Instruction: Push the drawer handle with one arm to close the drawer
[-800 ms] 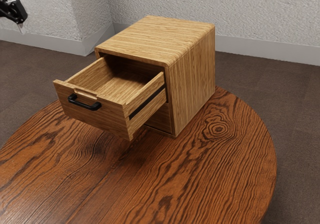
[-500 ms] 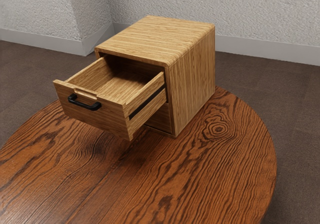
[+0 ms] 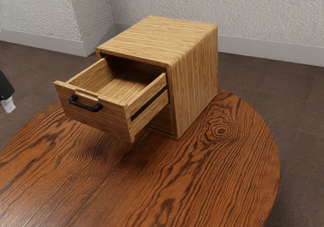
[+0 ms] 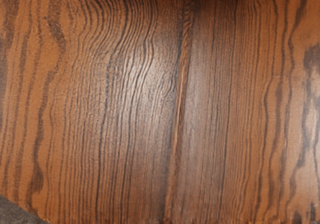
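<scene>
At the left edge of the exterior view, the gripper [image 3: 7, 103] is apart from the handle [image 3: 85, 106], probably to push from the front; I cannot tell if it is wide or narrow. The 1 open drawer [image 3: 110, 120], left of centre, needs pushing into the cabinet [image 3: 195, 80].

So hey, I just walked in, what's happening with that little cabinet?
A robot arm is here to push the upper drawer shut by its black handle. The drawer stands well out of the wooden cabinet. The tool hangs at the exterior view's left edge, apart from the handle, so no pushing is happening at this moment.
</scene>
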Controlling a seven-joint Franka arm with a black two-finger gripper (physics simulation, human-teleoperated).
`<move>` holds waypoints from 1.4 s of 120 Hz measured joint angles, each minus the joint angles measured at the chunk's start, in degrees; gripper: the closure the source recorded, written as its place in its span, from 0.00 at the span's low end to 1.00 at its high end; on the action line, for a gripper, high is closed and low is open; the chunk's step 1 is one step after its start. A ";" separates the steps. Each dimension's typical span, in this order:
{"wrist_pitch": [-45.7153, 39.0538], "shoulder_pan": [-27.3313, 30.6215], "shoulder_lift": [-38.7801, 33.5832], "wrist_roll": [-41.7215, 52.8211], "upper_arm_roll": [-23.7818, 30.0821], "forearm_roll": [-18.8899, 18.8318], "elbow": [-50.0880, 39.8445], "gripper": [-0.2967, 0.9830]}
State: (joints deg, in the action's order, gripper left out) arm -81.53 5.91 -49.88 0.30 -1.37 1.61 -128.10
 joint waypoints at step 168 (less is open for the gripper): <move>-36.50 -7.71 22.08 0.55 -4.34 -3.35 -8.20 0.84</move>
State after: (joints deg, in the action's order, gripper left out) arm -118.04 -1.80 -27.80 0.85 -5.72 -1.74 -136.31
